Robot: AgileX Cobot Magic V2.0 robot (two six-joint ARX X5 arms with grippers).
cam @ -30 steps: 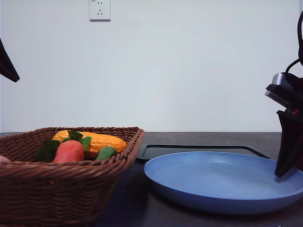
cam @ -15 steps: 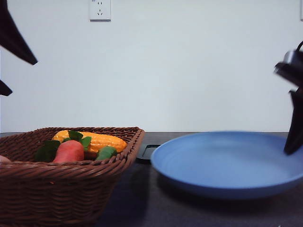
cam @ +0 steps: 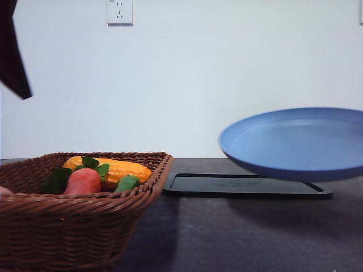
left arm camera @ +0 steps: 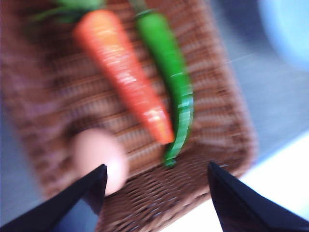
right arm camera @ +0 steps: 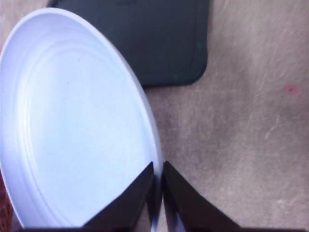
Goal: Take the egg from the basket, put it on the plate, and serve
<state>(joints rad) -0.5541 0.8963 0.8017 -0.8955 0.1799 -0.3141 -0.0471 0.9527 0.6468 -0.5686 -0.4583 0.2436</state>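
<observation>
Front view, woven wicker basket [cam: 79, 224], smooth plate [cam: 295, 141]

Your left wrist view is motion-blurred. The small brownish-pink egg [left arm camera: 99, 157] sits partly behind a finger [left arm camera: 79, 203]. In front, the blue plate's [cam: 295, 141] right side is cut off.

We see a black tray [cam: 247, 186] lying flat on the dark table [cam: 238, 238]. At its nine o'clock sit a carrot [cam: 83, 181], a corn cob [cam: 122, 168] and a green pepper [cam: 127, 183]. A wall socket [cam: 119, 11] sits at eleven o'clock.
</observation>
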